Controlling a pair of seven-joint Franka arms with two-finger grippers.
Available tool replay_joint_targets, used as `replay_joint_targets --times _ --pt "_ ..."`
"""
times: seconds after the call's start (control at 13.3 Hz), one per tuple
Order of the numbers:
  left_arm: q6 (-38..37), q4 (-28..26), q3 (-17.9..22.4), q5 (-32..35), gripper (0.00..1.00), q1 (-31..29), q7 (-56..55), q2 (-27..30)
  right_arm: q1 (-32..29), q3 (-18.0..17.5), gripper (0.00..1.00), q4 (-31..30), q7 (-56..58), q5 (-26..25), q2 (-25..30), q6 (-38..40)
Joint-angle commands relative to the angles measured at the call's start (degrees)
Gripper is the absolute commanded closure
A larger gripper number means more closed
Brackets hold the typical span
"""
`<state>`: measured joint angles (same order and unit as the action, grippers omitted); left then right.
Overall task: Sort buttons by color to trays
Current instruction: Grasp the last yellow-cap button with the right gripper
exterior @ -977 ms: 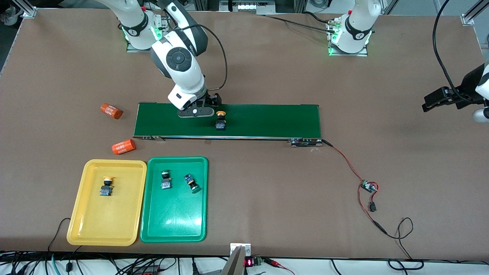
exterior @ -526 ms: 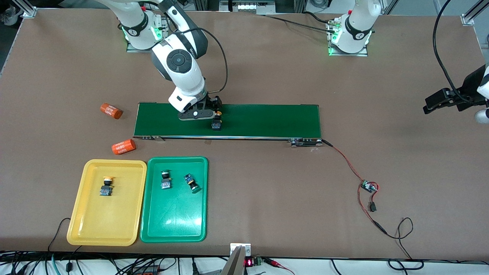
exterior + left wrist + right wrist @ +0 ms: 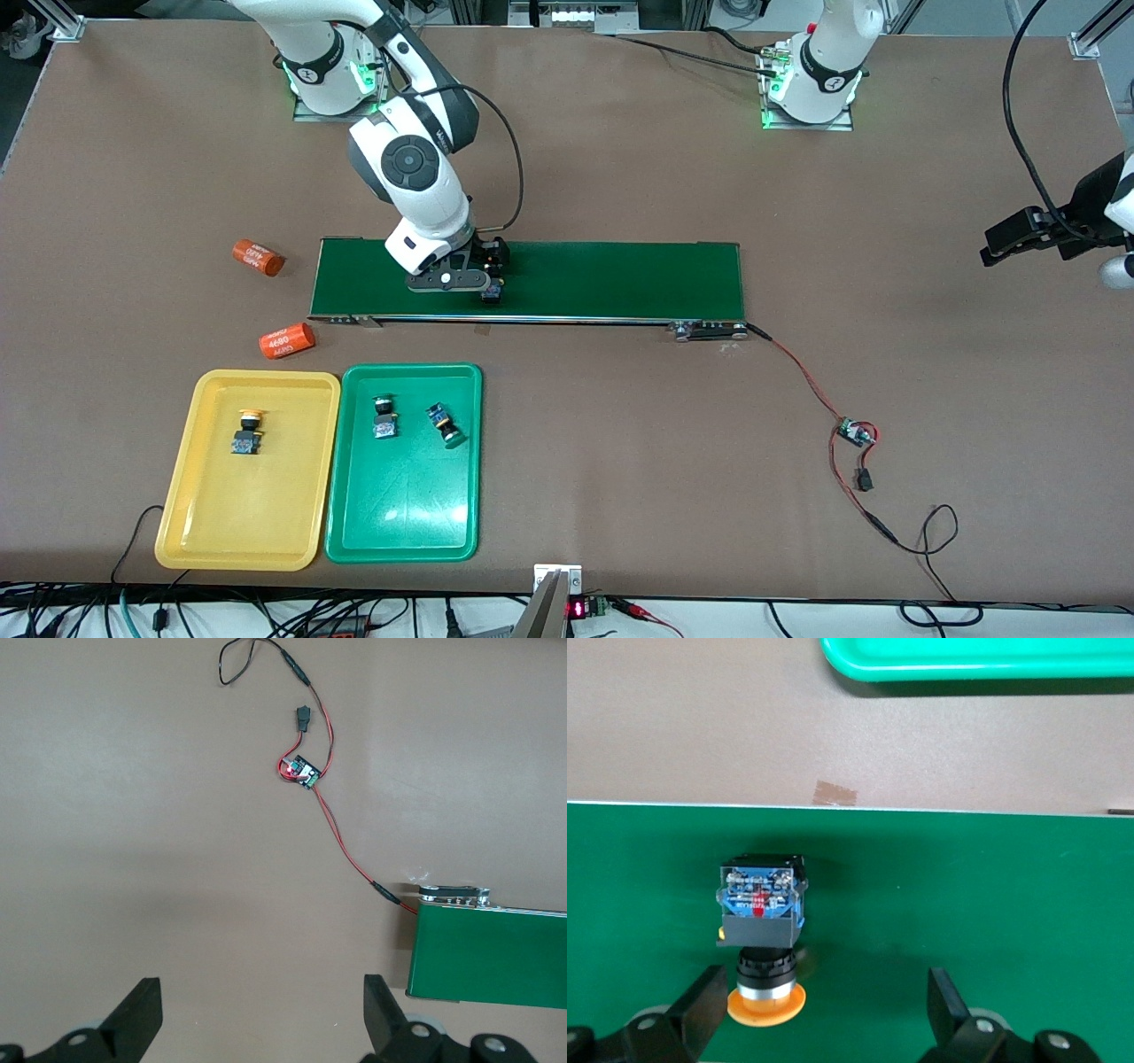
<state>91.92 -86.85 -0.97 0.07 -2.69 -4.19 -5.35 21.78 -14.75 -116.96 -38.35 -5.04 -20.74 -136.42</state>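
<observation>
A button [image 3: 762, 920] with a yellow-orange cap lies on its side on the dark-green conveyor belt [image 3: 620, 279]. My right gripper [image 3: 824, 994] hangs low over it, open, and the cap sits between the fingers close to one fingertip [image 3: 707, 990]. In the front view the right gripper [image 3: 483, 276] hides most of that button [image 3: 490, 293]. The yellow tray [image 3: 204, 523] holds one yellow-capped button [image 3: 246, 432]. The green tray [image 3: 403, 514] holds two green-capped buttons [image 3: 384, 416] [image 3: 445, 424]. My left gripper [image 3: 997, 244] waits, open, above bare table past the left arm's end of the belt [image 3: 261, 1003].
Two orange cylinders [image 3: 258, 257] [image 3: 287, 340] lie beside the belt at the right arm's end. A small circuit board [image 3: 856, 432] on red-black wires lies near the belt's other end. The green tray's rim [image 3: 974, 663] shows in the right wrist view.
The button has ridden the belt toward the right arm's end. My right gripper has come down over it, and the cap is now hidden under it in the front view. The left arm has hardly moved.
</observation>
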Motion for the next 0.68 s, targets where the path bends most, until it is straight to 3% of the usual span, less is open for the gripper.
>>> replay_joint_targets --times 0.0,0.6 --pt "0.37 -0.08 -0.08 0.81 0.0 -0.13 0.85 0.16 -0.07 -0.28 0.0 1.12 -1.38 -0.85 -1.15 0.01" --pt "0.37 -0.08 0.0 0.64 0.0 -0.21 0.24 -0.1 0.1 0.68 0.0 1.2 -1.38 -1.03 -3.69 -2.8"
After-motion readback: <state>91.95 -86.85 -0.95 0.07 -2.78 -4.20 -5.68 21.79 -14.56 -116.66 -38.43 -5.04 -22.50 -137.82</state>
